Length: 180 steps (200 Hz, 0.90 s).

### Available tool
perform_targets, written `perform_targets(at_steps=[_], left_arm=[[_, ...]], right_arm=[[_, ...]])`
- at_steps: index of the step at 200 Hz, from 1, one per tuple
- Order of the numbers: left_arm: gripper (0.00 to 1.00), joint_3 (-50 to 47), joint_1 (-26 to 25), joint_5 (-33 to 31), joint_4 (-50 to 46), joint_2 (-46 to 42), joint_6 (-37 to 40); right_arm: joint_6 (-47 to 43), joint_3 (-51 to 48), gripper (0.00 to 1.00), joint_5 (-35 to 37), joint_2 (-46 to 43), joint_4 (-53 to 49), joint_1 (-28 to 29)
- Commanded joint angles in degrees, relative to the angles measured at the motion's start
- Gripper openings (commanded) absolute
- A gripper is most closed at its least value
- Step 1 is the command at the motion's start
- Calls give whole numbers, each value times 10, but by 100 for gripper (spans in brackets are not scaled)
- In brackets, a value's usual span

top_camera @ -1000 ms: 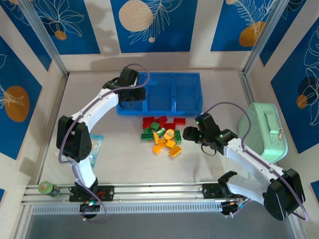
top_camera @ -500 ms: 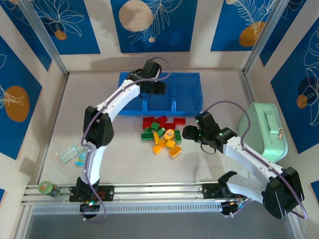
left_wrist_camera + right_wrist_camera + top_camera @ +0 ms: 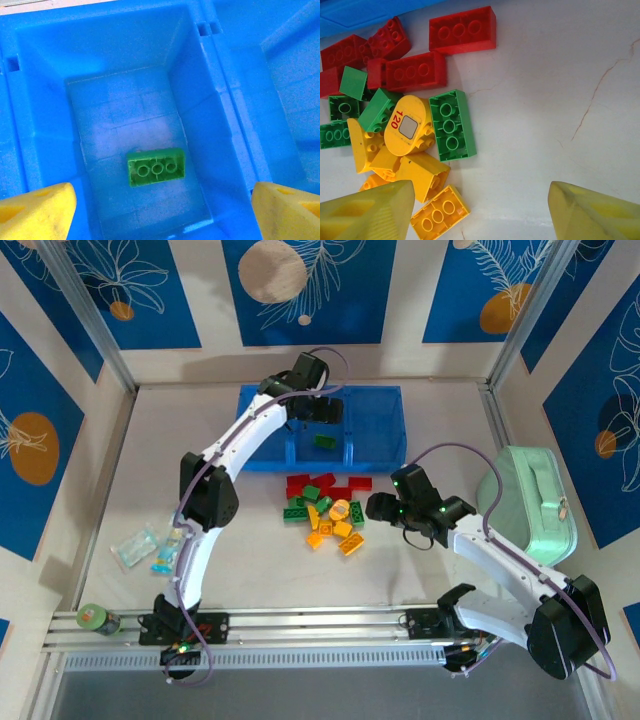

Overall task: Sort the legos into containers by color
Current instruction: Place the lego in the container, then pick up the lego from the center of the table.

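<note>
One green brick (image 3: pixel 156 168) lies flat on the floor of the middle bin of the three joined containers (image 3: pixel 375 430), long axis running left to right (three round sockets face up). The left gripper (image 3: pixel 325 410) hangs above it, fingers spread wide, holding nothing. The other legos (image 3: pixel 330 510) are piled just near of the tray: roughly five red, five green, five yellow. The right gripper (image 3: pixel 382 508), just right of the pile, is likewise spread and empty.

Left arm (image 3: pixel 245 430) stretches far, right arm (image 3: pixel 500 560) bends, fingers (image 3: pixel 35 207) parted.
</note>
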Motion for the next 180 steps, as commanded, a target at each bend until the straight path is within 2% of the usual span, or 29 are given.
perform_targets(at_steps=[1, 12, 57, 85, 112, 139, 180], left_arm=[[90, -17, -16, -16, -23, -61, 18], [89, -70, -26, -22, -4, -100, 20], [83, -402, -40, -2, 134, -277, -26], [81, -543, -40, 1, 189, -332, -62], [83, -599, -39, 6, 215, -324, -84], [83, -614, -38, -2, 230, -303, -98], [72, -612, -29, -7, 234, -272, -111]], right_arm=[[3, 13, 72, -9, -4, -12, -2], [3, 13, 72, -9, -3, -11, -2], [-5, 15, 72, -9, 11, -9, -5], [-10, 15, 72, -17, 25, 4, -8], [-8, 21, 72, -28, 46, 14, -7], [-5, 22, 71, -26, 53, 19, 0], [2, 6, 72, -22, 48, 21, 2]])
